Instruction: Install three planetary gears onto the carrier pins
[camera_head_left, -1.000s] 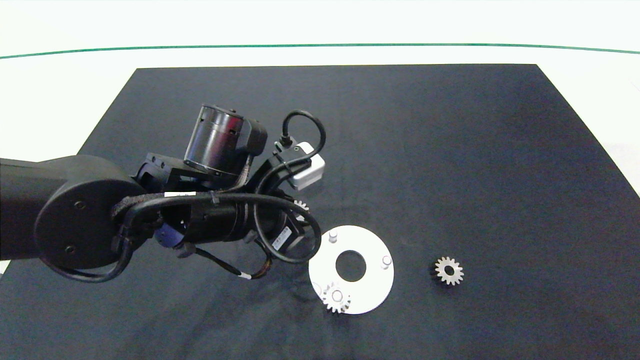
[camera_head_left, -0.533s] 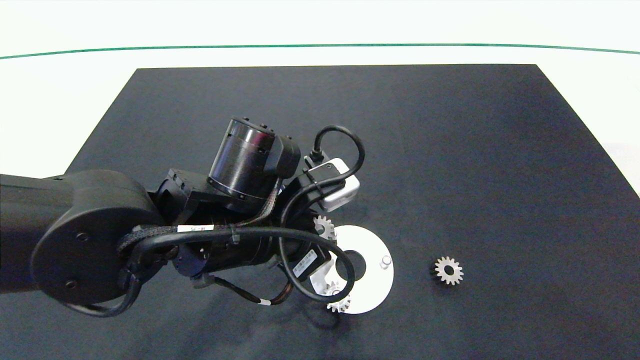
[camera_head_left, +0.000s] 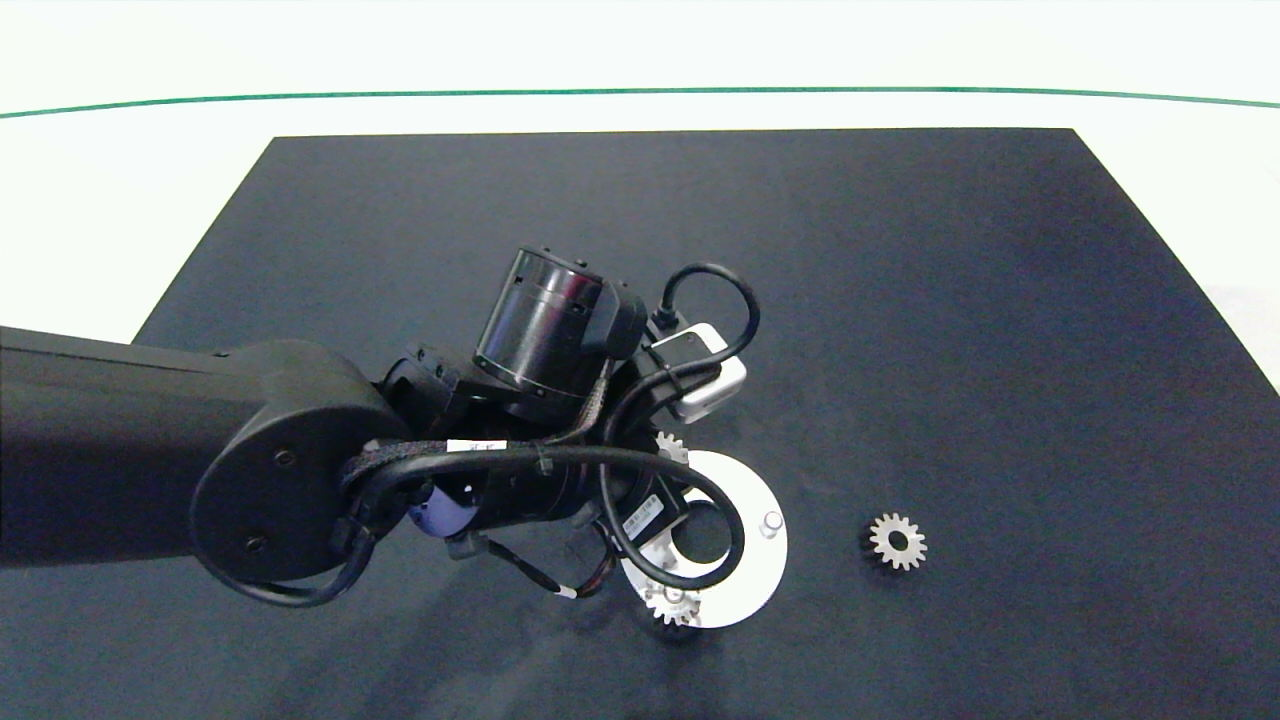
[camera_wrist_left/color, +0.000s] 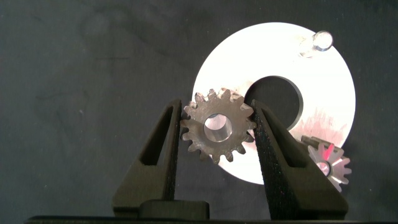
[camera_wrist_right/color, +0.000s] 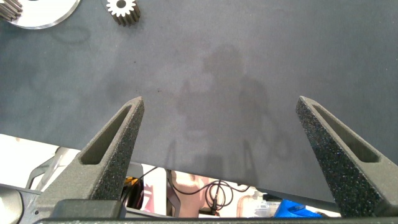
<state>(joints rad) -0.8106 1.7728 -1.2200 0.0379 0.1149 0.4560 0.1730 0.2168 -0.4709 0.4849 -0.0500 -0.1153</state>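
One of the three gears (camera_head_left: 672, 603) is already seated on a pin at the 7 o'clock edge of the white disc (camera_head_left: 750, 590), which lies on the dark mat of the desk (camera_head_left: 900, 300). A second gear (camera_wrist_left/color: 219, 126) is clamped flat between the fingers of the left claw (camera_wrist_left/color: 217, 134), hovering over the disc's 11 o'clock rim. In the left wrist view a pale round shape shows through its centre hole, most likely the pin it is meant for, so this gear looks lined up but is not yet down. The third gear (camera_head_left: 897, 541) lies loose on the mat at 3 o'clock of the disc, well apart from it. The pin (camera_head_left: 770, 523) on the disc's 3 o'clock side stands bare.

So I judge one gear fitted, one about to go on, one still to be fetched.

Count: three gears, one disc, three pins, of which one is bare, one carries a gear and one is hidden under the arm in the head view.

The right claw (camera_wrist_right/color: 221, 155) hangs with its fingers spread wide and empty above the mat's near edge.
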